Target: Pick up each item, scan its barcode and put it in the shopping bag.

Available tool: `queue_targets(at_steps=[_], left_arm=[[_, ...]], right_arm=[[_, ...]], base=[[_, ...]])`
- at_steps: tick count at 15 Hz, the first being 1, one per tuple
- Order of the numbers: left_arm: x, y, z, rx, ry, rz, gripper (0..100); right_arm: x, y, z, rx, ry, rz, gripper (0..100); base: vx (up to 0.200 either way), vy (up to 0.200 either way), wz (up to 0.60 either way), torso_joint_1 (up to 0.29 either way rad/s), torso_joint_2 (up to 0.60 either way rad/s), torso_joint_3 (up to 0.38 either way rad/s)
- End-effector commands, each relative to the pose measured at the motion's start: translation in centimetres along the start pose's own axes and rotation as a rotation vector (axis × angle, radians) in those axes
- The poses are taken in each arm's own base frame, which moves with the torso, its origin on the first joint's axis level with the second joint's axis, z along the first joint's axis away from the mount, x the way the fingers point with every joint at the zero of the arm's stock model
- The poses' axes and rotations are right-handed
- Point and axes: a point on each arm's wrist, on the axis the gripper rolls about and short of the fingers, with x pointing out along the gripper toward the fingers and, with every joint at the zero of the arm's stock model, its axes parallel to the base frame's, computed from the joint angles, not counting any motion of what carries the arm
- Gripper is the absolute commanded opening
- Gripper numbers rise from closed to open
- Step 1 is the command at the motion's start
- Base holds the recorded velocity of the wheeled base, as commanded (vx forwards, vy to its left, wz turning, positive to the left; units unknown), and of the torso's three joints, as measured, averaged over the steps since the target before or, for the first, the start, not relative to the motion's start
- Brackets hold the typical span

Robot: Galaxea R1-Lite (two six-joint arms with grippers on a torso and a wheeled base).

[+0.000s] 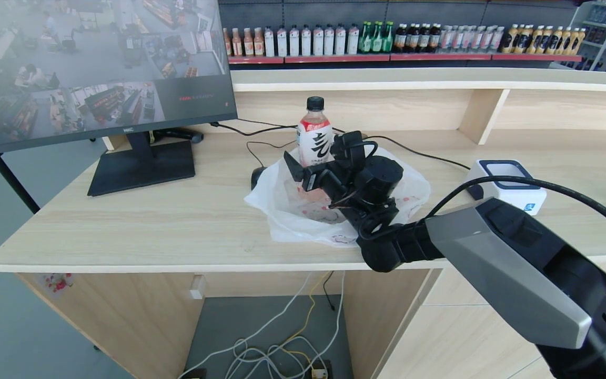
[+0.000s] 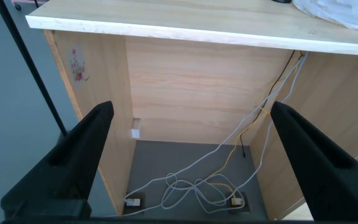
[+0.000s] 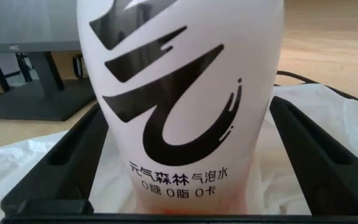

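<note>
Wooden counter [image 1: 150, 226], upright black-capped white bottle [image 1: 313, 141]

A white bottle [image 3: 185, 74] with bold black brushstrokes stands between the spread fingers [image 3: 73, 168] of my hand [image 3: 188, 109], over a white plastic bag [image 3: 328, 109]. A monitor stand [image 3: 36, 99] sits on the tabletop [image 3: 334, 37] behind.

The bottle [image 1: 314, 138] has a white label with black brush strokes, a red band and a black cap. The bag [image 1: 278, 211] is white with small red prints. The counter [image 1: 150, 226] is pale wood-grain. At three o'clock, the scanner [image 1: 518, 200] is white with a dark top.
</note>
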Motion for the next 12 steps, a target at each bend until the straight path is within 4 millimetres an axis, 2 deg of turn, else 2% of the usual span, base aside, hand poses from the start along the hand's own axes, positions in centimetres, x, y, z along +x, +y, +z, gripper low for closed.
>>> queue_targets(at_steps=[1, 7, 12], left_arm=[[0.0, 0.0, 0.0, -0.001, 0.0, -0.001, 100], [0.0, 0.0, 0.0, 0.002, 0.0, 0.001, 100], [0.0, 0.0, 0.0, 0.002, 0.0, -0.001, 100]], right_arm=[[0.2, -0.1, 0.2, -0.003, -0.017, -0.003, 100], [-0.1, 0.2, 2.1, 0.0, -0.079, -0.032, 100], [-2.1, 2.1, 4.2, 0.01, -0.098, 0.002, 100]], base=[[0.0, 0.0, 0.0, 0.0, 0.0, 0.0], [0.0, 0.0, 0.0, 0.0, 0.0, 0.0], [0.0, 0.0, 0.0, 0.0, 0.0, 0.0]])
